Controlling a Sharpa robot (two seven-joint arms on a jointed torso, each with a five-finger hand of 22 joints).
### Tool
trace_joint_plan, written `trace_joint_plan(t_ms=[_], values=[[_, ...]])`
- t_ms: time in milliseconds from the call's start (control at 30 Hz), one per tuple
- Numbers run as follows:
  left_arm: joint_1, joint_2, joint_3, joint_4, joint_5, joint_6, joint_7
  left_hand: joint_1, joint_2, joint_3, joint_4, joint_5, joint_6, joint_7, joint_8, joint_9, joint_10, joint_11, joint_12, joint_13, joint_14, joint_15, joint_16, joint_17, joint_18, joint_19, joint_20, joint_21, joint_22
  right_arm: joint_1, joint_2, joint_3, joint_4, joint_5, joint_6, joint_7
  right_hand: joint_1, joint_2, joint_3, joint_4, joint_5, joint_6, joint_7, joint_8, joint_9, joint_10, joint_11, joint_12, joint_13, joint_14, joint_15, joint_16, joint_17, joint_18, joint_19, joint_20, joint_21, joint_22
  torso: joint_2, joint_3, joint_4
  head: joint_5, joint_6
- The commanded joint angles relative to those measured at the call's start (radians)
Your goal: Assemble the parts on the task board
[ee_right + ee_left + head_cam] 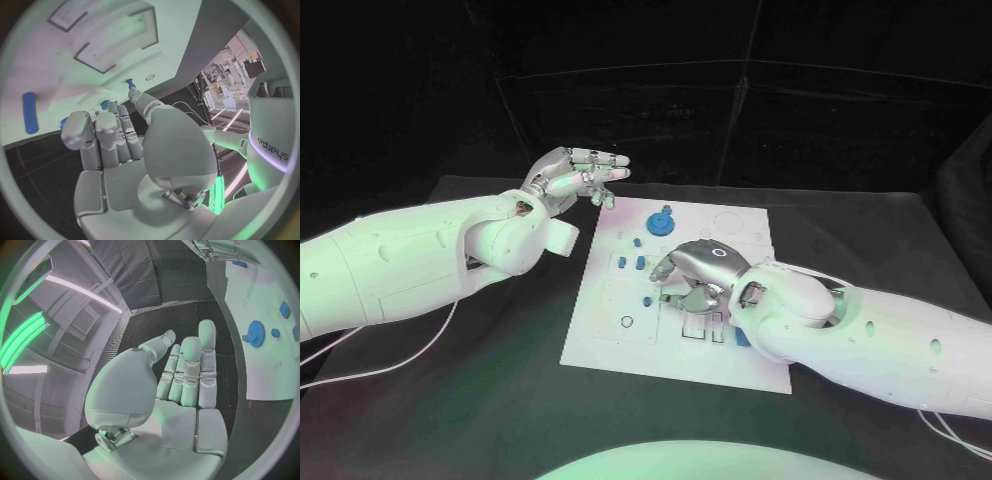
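Overhead, one task board (610, 345), two hands, one blue gear (662, 216)

1. The task board (625, 345) lies flat in the middle of the desk (473, 400), its long side running away from the robot.
2. A gear-shaped part (662, 217) stands on the far end of the board, near its middle.
3. Several small parts (635, 263) sit on the board just nearer than the gear, toward the left edge.
4. The left robot hand (574, 178) hangs above the desk beyond the board's far left corner, apart from the board.
5. The right robot hand (697, 275) is over the board's middle, right of the small parts, fingers pointing down at the board.
6. A rod-shaped part (29, 112) lies on the board close to the right robot hand.
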Motion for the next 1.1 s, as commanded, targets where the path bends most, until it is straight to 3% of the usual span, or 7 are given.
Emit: trace_joint_plan(t_ms=[33,267,433,767,1100], values=[[0.001,-0.001,0.001,0.001,0.005,0.01,-0.001,0.002,-0.003,-0.004,0.001,0.003,-0.008,0.002,-0.003,-0.002,-0.006,0.002,0.005,-0.001,-0.008,0.002,0.003,0.0,0.012,-0.006,0.002,-0.004,-0.001,0.007,-0.051,0.002,0.027,0.052,-0.064,0.008,0.003,0.009,-0.009,-0.001,0.006,0.012,0.0,0.004,0.001,0.01,-0.001,0.009,0.001,0.005,-0.007,0.006,0.004,0.005,0.012,0.0,0.008,0.004,0.0,-0.0022,-0.002,-0.007,0.01],[0.002,-0.003,0.0,0.001,0.005,0.011,0.0,0.002,-0.003,-0.004,0.001,0.003,-0.008,0.002,-0.003,-0.002,-0.006,0.002,0.005,-0.001,-0.008,0.002,0.003,0.0,0.012,-0.006,0.002,-0.004,-0.001,0.04,-0.149,0.005,0.051,0.08,0.011,-0.032,-0.013,-0.01,-0.065,0.009,0.017,0.008,-0.025,-0.001,-0.001,-0.004,-0.015,0.019,-0.003,0.005,-0.017,-0.002,-0.01,0.006,0.012,-0.009,0.001,-0.003,0.0,-0.0014,-0.0055,-0.016,0.018],[0.001,-0.002,-0.002,0.001,0.005,0.013,0.0,0.002,-0.003,-0.004,0.0,0.003,-0.009,0.002,-0.004,-0.002,-0.007,0.002,0.006,-0.001,-0.009,0.002,0.002,-0.003,0.012,-0.006,0.002,-0.005,-0.001,0.048,-0.177,0.005,0.051,0.055,0.035,-0.055,-0.003,-0.007,-0.118,0.015,0.018,0.004,-0.026,-0.001,-0.001,-0.028,-0.013,0.019,-0.003,0.008,-0.017,-0.003,-0.013,0.004,0.015,-0.011,-0.001,-0.003,0.002,-0.0001,-0.0033,-0.024,0.024],[0.001,-0.001,-0.012,0.002,0.005,0.017,-0.002,0.002,-0.003,-0.004,0.0,0.003,-0.009,0.002,-0.004,-0.002,-0.007,0.002,0.006,-0.001,-0.009,0.002,0.002,-0.003,0.012,-0.006,0.002,-0.005,-0.001,0.051,-0.178,0.005,0.031,0.023,0.063,-0.076,0.036,0.021,-0.141,0.01,0.014,0.005,-0.031,0.0,-0.001,-0.037,-0.012,0.025,-0.003,0.009,-0.017,-0.006,-0.019,0.005,0.017,-0.01,-0.004,-0.005,0.002,-0.0023,-0.0017,-0.025,0.02],[0.001,-0.002,-0.013,0.002,0.005,0.02,-0.004,0.002,-0.003,-0.004,0.0,0.003,-0.009,0.002,-0.004,-0.002,-0.007,0.002,0.006,-0.001,-0.009,0.002,0.002,-0.003,0.012,-0.006,0.002,-0.005,-0.001,0.051,-0.164,0.005,0.019,-0.004,0.083,-0.092,0.082,0.065,-0.092,-0.005,-0.045,0.024,-0.033,0.002,0.0,-0.002,-0.017,0.044,-0.005,0.013,-0.022,0.002,-0.013,0.003,0.024,-0.014,0.0,0.001,0.0,-0.0018,-0.0016,-0.025,0.017]])
